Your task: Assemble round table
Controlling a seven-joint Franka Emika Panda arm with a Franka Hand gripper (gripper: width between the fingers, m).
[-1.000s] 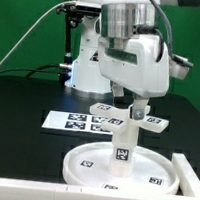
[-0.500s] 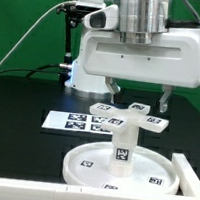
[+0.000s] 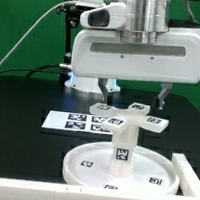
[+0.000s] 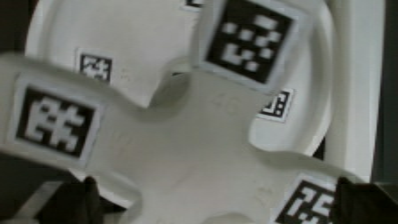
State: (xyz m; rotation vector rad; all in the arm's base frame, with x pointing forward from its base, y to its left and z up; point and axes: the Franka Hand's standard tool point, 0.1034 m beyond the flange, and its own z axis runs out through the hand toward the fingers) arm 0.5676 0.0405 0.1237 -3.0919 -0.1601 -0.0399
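1. Hovering above the stack, my gripper [image 3: 135, 92] has its fingers spread wide and holds nothing; one fingertip [image 3: 107, 91] hangs to one side of the cross-shaped foot [image 3: 135, 114] and the other to the opposite side, both slightly above it.
2. Directly below me the foot sits on top of the leg [image 3: 123, 146], and the leg stands upright in the middle of the round disc [image 3: 86, 164]. The wrist view looks straight down on the foot [image 4: 178, 110], with the disc's rim [image 4: 107, 30] showing beyond its arms.
3. Behind the foot, further from the camera, lies the marker board [image 3: 71, 120] flat on the table [image 3: 23, 99]; I have no business with it.
4. I judge the table to be stacked, but I cannot tell whether the foot is fully screwed down or only resting on the leg.
5. The risks from here:
   - If I descend off-centre, a fingertip could land on an arm of the foot and push the leg sideways.
   - If I close across two arms rather than squarely on the foot, the grip may slip as I turn.
   - If the foot is loose, a sideways nudge could knock it off the leg.
   - If I turn with the thread misaligned, it may jam, or spin the whole disc on the table.
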